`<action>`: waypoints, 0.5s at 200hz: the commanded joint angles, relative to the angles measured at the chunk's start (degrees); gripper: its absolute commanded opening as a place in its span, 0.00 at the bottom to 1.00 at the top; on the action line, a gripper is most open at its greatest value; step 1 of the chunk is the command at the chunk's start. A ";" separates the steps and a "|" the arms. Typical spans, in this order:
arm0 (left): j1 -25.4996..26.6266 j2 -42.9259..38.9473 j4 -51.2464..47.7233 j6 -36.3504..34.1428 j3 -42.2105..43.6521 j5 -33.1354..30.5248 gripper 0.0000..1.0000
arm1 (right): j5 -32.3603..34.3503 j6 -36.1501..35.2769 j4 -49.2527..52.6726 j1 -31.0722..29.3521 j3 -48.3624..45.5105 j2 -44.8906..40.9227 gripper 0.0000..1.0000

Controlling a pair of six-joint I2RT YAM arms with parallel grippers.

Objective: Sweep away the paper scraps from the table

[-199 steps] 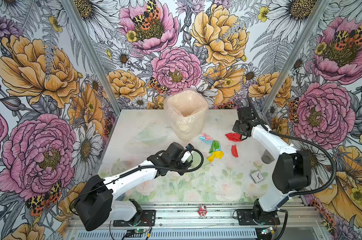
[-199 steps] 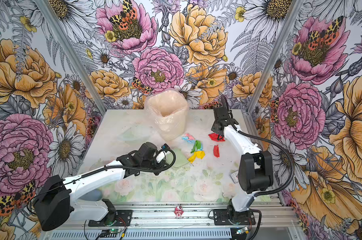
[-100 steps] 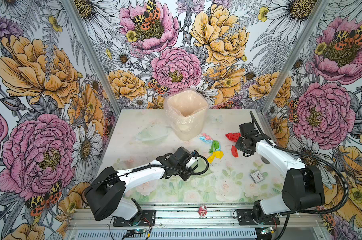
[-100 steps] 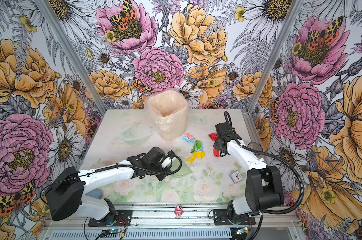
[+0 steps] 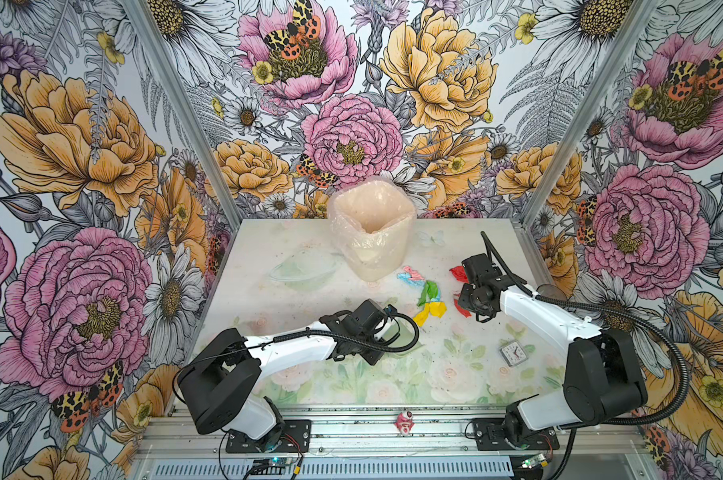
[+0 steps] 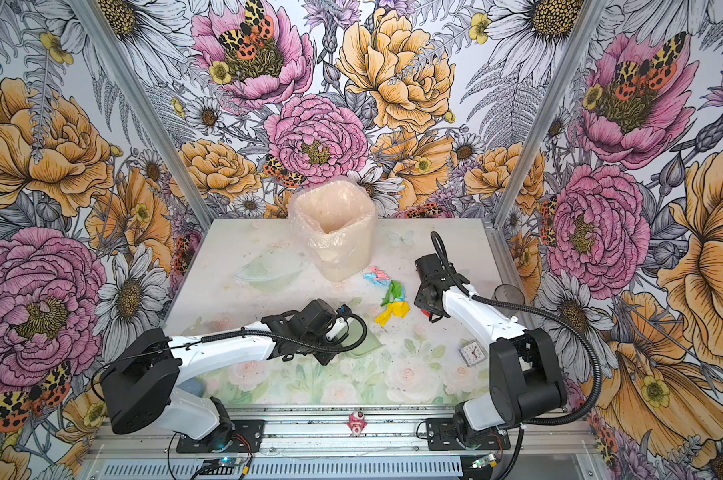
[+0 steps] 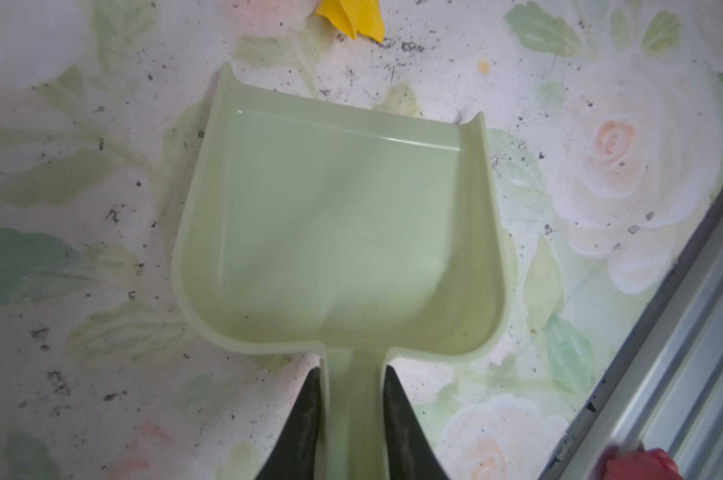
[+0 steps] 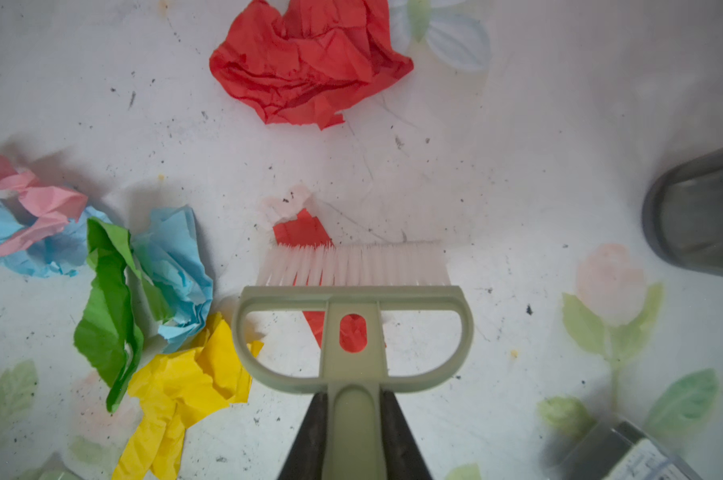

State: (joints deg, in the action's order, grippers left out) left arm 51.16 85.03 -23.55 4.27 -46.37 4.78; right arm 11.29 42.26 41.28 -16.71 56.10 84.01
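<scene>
1. The left pincer (image 7: 351, 374) is clamped on the handle of a pale green dustpan (image 7: 334, 232), one finger on each side. The pan's long axis runs straight out from the pincer, and its open lip points away.
2. Just beyond that lip, a yellow scrap (image 7: 351, 20) lies on the speckled counter (image 7: 102, 208).
3. The right pincer (image 8: 353, 399) is clamped on the stem of a matching brush (image 8: 351, 299). Its white bristles (image 8: 351, 264) point away from the pincer, and the head sits crosswise to the stem.
4. A small red scrap (image 8: 303, 230) lies under the brush head, its tip poking past the bristles. A larger red scrap (image 8: 309, 66) sits farther ahead, apart from the brush.
5. Beside the right pincer, toward the left arm, the other paper scraps (image 5: 428, 291) bunch together. A green strip (image 8: 106, 316), its long axis roughly parallel to the brush stem, touches a light blue scrap (image 8: 176, 270) and the yellow one. A pink scrap (image 8: 39, 203) lies beyond them.
6. Farther out stands a plastic-lined bin (image 5: 372, 232). Behind the right pincer, beside its arm, lies a small clock (image 5: 513, 352), its dial too small to read.
</scene>
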 commanded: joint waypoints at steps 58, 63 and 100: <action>0.39 1.28 3.33 1.86 1.10 -1.93 0.00 | -4.20 6.06 -0.41 -10.21 -2.64 -4.06 0.00; 0.43 1.40 3.46 1.88 1.10 -1.54 0.00 | -4.34 6.27 -0.45 -10.88 -2.61 -4.20 0.00; 1.05 2.83 4.04 1.70 1.11 -0.50 0.00 | -4.19 6.87 -0.50 -14.80 -2.07 -3.22 0.00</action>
State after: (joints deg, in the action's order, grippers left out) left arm 51.42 86.74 -20.75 5.67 -46.04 3.86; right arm 7.99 47.59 41.28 -29.69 54.04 81.10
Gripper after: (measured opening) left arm 0.219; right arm 0.199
